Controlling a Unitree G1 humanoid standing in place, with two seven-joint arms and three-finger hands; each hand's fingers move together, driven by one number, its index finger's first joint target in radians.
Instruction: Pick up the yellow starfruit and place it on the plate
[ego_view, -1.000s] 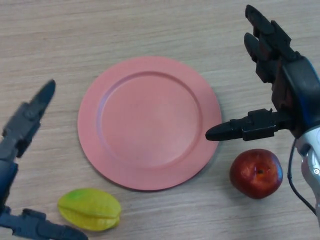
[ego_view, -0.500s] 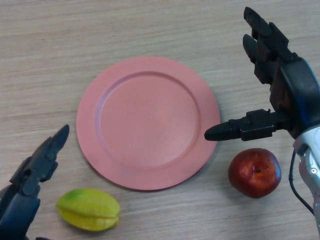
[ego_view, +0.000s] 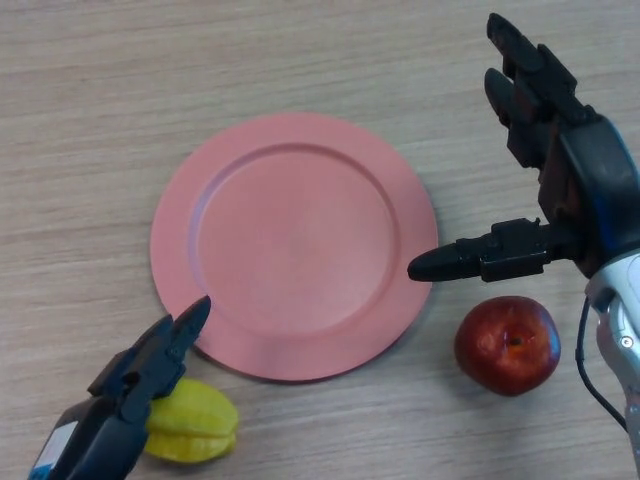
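The yellow starfruit (ego_view: 200, 422) lies on the wooden table near the front left, just below the plate's front edge. The pink plate (ego_view: 294, 242) sits empty in the middle of the table. My left hand (ego_view: 140, 375) comes in from the bottom left with straight fingers and sits over the starfruit's left part, hiding it. Its fingertips reach almost to the plate's rim. My right hand (ego_view: 565, 185) is open at the right of the plate, thumb pointing at the rim, holding nothing.
A red apple (ego_view: 508, 345) lies on the table to the right of the plate, just below my right thumb.
My left hand has swung from the far left edge in toward the starfruit and now covers its left part. The right hand has not moved.
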